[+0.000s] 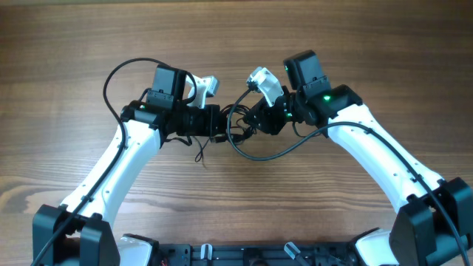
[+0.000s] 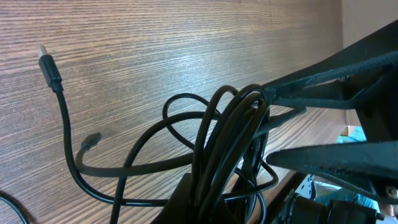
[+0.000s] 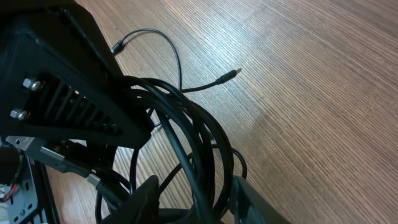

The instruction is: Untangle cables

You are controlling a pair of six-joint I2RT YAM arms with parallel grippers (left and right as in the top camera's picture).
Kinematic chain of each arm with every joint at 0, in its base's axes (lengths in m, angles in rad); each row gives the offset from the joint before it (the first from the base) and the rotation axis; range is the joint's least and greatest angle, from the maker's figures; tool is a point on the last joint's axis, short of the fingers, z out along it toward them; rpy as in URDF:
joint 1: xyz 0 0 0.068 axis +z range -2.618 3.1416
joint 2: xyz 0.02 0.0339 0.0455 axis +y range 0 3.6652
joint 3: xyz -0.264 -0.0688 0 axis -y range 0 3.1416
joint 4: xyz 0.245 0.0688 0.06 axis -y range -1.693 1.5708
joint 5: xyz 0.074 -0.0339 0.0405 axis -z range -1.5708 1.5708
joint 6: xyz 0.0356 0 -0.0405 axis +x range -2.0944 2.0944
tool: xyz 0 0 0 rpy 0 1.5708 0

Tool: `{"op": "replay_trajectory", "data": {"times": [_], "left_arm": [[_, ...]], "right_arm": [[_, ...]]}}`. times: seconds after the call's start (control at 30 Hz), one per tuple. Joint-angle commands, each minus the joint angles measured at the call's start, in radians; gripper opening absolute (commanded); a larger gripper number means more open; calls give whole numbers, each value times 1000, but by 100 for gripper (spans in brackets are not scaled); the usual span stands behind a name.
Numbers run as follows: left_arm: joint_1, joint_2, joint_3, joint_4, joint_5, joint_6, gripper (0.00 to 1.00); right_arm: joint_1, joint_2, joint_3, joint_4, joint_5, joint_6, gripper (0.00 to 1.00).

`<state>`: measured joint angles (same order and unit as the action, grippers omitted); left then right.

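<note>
Where my two arms meet over the middle of the brown wooden table (image 1: 236, 44), the thin black cables with small plug ends (image 1: 235, 133) sit as a loose looped bundle between my grippers. My left gripper (image 1: 220, 124) is closed completely and the bundle is pinched in it. In the left wrist view the loops rise from the near edge and spread out above the wood. My right gripper (image 1: 253, 122) reaches in from the right and is just beside the left one. Its jaws are only partly open, and several strands run through the gap between the fingers (image 3: 149, 193). I cannot tell if the pads press on them. Some loose ends leave the bundle and hang above the table. One is a flat rectangular black plug (image 2: 48, 67), far left in the left wrist view. Another is a slim jack plug (image 3: 230, 74), far from the bundle in the right wrist view.
</note>
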<state>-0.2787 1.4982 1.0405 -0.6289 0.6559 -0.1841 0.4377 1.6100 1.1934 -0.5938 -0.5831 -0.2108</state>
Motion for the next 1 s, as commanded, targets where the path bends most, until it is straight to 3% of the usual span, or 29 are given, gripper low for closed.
{"op": "replay_trajectory", "data": {"times": [0.0,0.1,0.27,0.53,0.63,0.7,0.77,0.8,0.87,0.97], "left_arm": [[2,-26,7,20,19,20,4],[3,-26,7,22,-26,20,4],[42,-26,7,4,-25,20,4],[85,-27,7,-23,-25,21,4],[85,-27,7,-22,-25,20,4],[85,-27,7,-21,-24,20,4],[85,-27,7,-20,-2,21,4],[85,-27,7,-20,2,21,4],[85,-27,7,-23,2,24,4],[85,-27,7,-25,42,40,4]], "right_arm": [[3,12,-9,-6,-2,19,19],[2,12,-9,-21,218,205,4],[-4,12,-9,-117,671,689,4],[-119,12,-9,-243,740,972,4],[-181,12,-9,-291,740,969,8],[-190,12,-9,-278,715,962,45],[-190,12,-9,-159,523,681,62],[-188,11,-9,-93,336,482,64],[-188,11,-9,-47,108,317,67],[-182,11,-9,-35,-60,178,71]]}}
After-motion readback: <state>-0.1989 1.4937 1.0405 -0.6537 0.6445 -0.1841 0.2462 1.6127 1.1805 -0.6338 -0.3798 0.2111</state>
